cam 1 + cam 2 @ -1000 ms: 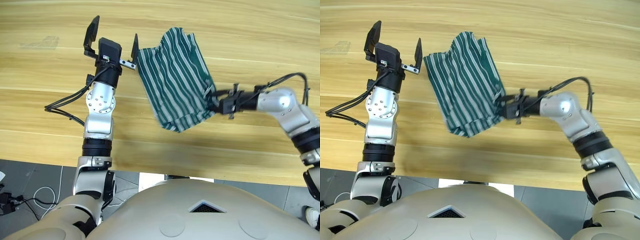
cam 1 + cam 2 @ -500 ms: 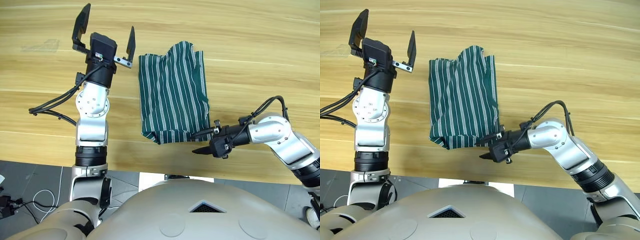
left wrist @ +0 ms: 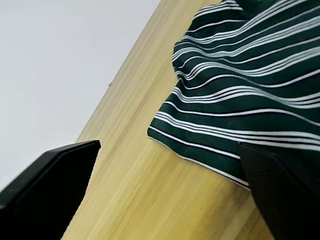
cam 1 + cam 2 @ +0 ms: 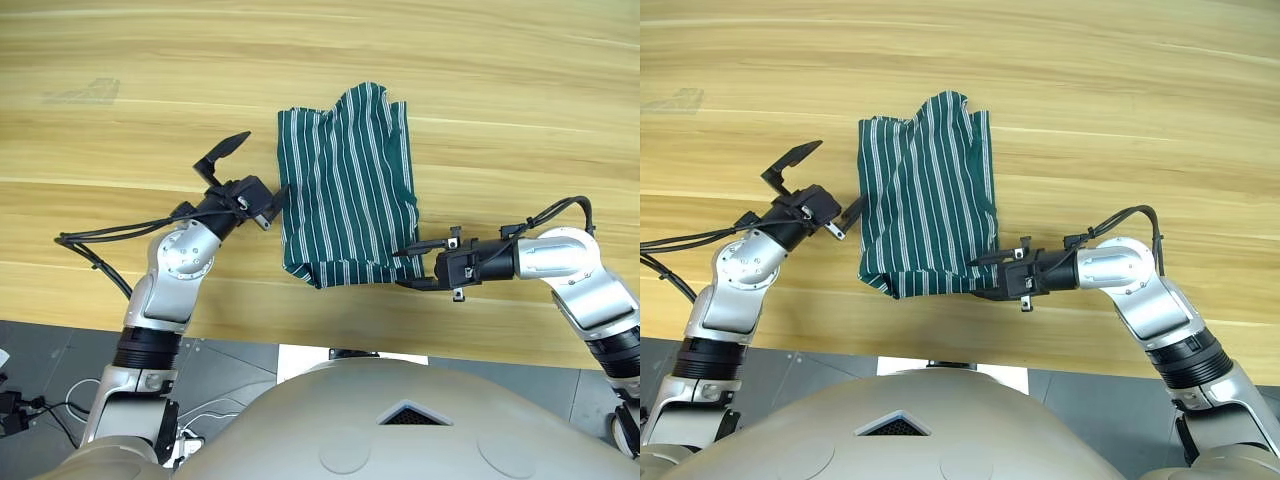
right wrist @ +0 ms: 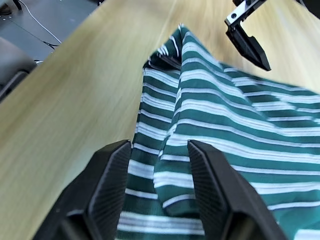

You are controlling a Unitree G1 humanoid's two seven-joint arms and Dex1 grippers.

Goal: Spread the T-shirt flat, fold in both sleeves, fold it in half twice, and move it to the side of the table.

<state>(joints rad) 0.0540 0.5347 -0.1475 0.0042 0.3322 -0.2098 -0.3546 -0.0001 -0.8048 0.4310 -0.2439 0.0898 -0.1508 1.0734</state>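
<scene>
The green T-shirt with white stripes (image 4: 345,185) lies folded into a broad rectangle on the wooden table (image 4: 500,80), its far end rumpled. My left gripper (image 4: 253,172) is open, low beside the shirt's left edge, one finger almost touching the cloth. In the left wrist view its dark fingers (image 3: 45,190) frame the shirt's edge (image 3: 240,100). My right gripper (image 4: 411,265) is open at the shirt's near right corner. In the right wrist view its two fingers (image 5: 112,185) straddle a ridge of striped cloth (image 5: 200,130) without pinching it.
The table's front edge (image 4: 300,330) runs just below the shirt's near end. Past it, the grey floor with cables (image 4: 70,390) shows at the lower left. Bare wood stretches across the far side and both ends of the table.
The right gripper straightened the shirt on the table and now sits at its near right corner. The left arm dropped from upright to the shirt's left edge.
</scene>
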